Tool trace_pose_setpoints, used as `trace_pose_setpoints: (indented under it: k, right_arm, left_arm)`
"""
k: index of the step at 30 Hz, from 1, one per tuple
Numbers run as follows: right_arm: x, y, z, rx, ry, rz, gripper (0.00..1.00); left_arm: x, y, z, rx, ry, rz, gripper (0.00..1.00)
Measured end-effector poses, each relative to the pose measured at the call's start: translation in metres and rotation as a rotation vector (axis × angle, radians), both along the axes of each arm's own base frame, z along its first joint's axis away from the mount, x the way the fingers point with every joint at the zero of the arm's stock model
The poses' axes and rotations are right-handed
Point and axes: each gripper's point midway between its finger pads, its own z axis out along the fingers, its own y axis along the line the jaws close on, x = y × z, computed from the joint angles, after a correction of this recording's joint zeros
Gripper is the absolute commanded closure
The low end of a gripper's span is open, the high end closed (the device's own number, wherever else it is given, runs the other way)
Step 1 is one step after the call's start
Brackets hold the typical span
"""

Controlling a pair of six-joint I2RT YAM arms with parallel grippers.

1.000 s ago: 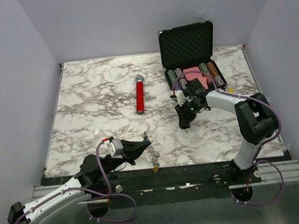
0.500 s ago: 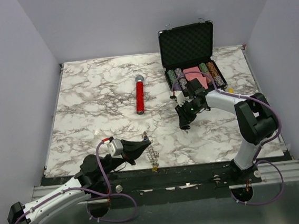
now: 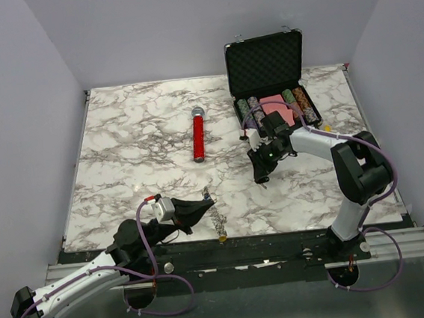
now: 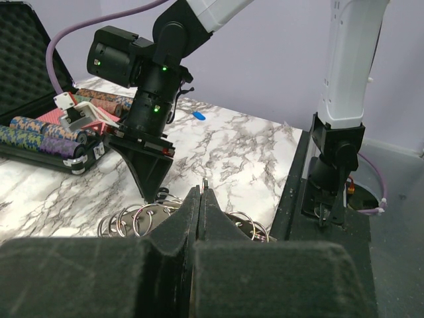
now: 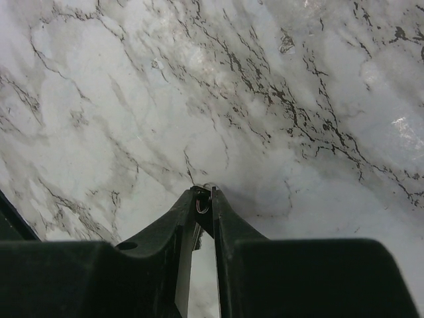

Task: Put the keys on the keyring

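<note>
Keyring [image 3: 216, 220] hangs in the air above the table's near edge, left of centre, with the yellow tag [image 3: 222, 238] at its lower end. Its loops show just beyond the tips of the left gripper [image 4: 201, 193]. That gripper's fingers are pressed together with a thin metal end poking up between them, so I judge it clamped on the keyring's end.

Right gripper [image 3: 261, 175] is well apart, further right and farther back, tips down at the marble in front of the chip case [image 3: 267, 71]. Its fingers close to a point on a tiny metal piece, likely a key [image 5: 203, 200], though it is too small to be sure.

Step in hand, as I read it: carry the key over and thread it on.
- Lift the key clear of the table before travelling. The pinch is at the very tips, so it needs to be firm.
- The left side should hold the ring end raised and steady so the end is reachable.
- Line the key's hole up with that end and approach slowly.

Risks: the key twisting or dropping, or the grippers bumping. Microphone [image 3: 197, 134] is out of the path.
</note>
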Motion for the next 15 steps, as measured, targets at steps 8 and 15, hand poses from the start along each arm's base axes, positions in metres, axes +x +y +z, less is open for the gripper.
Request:
trace_pose_setpoints:
  k: [8,15]
  right_arm:
    - [-0.0012,0.0007,-0.0005,-0.004,0.002,0.004,0.77]
    - [-0.0007,-0.0002,-0.0009,-0.009,-0.001,0.003,0.75]
  left_arm:
    - [0.0001,-0.0001,-0.0004,0.001,0.001,0.0,1.0]
    - [0.0007,0.0,-0.0008,0.002,0.002,0.003,1.0]
